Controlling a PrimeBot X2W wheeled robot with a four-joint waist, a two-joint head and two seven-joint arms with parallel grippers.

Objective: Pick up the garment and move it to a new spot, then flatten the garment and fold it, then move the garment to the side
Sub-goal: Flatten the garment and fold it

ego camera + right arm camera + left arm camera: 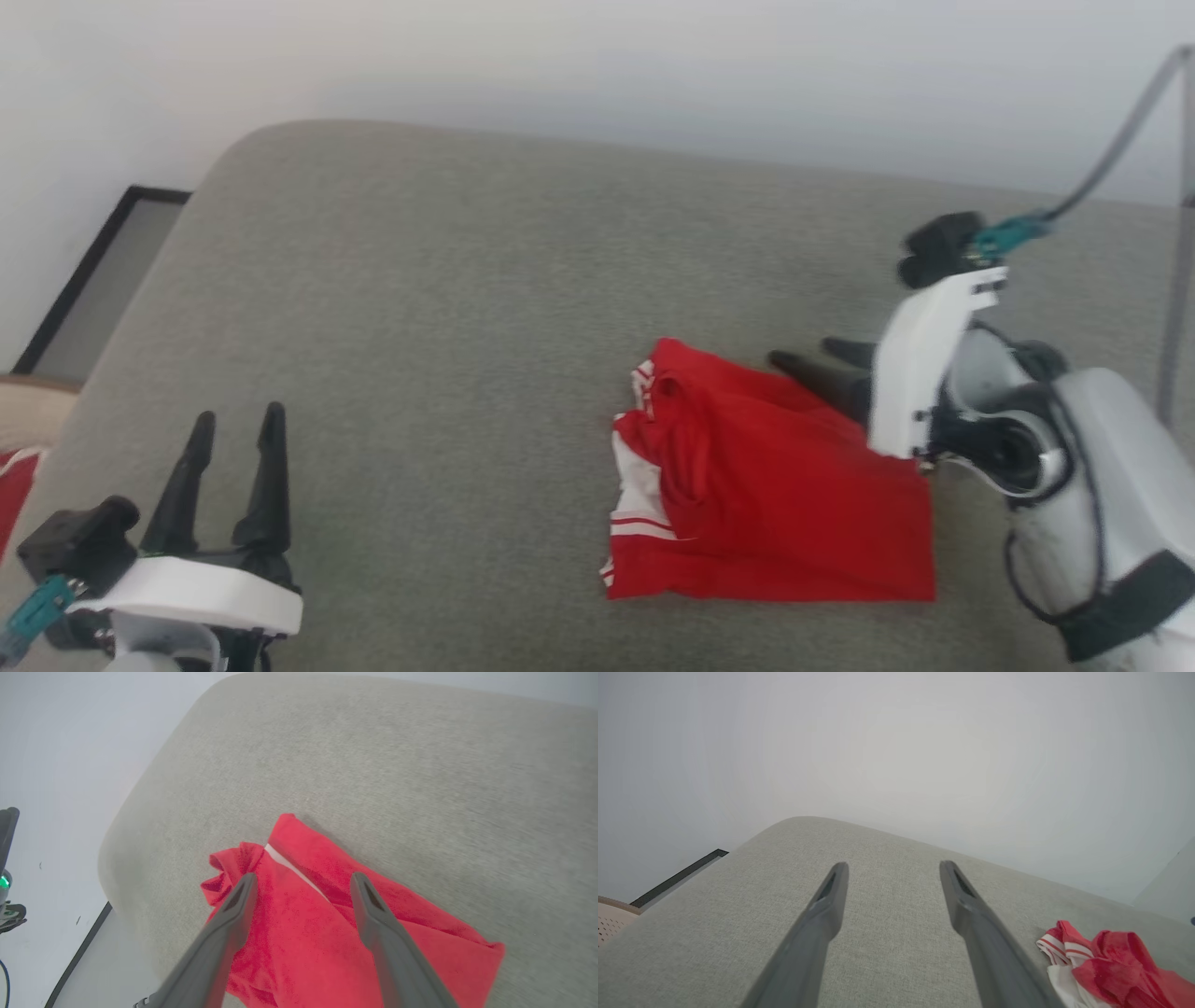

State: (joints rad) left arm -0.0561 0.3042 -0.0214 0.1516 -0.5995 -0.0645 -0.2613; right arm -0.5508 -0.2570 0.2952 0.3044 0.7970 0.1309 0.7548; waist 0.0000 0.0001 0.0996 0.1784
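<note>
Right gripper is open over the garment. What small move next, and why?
Probably lift the right gripper clear: its jaws stand open, gripping nothing, over the garment, which lies on the cushion with its left end bunched.

Big grey fabric cushion (pixel 448 308) across mid frame, rounded corner upper left. Pale wall (pixel 597 56) along top. Black-framed panel (pixel 107 280) at left edge, beige perforated basket (pixel 612 919) lower left. Grey pole (pixel 1173 280) far right.
</note>
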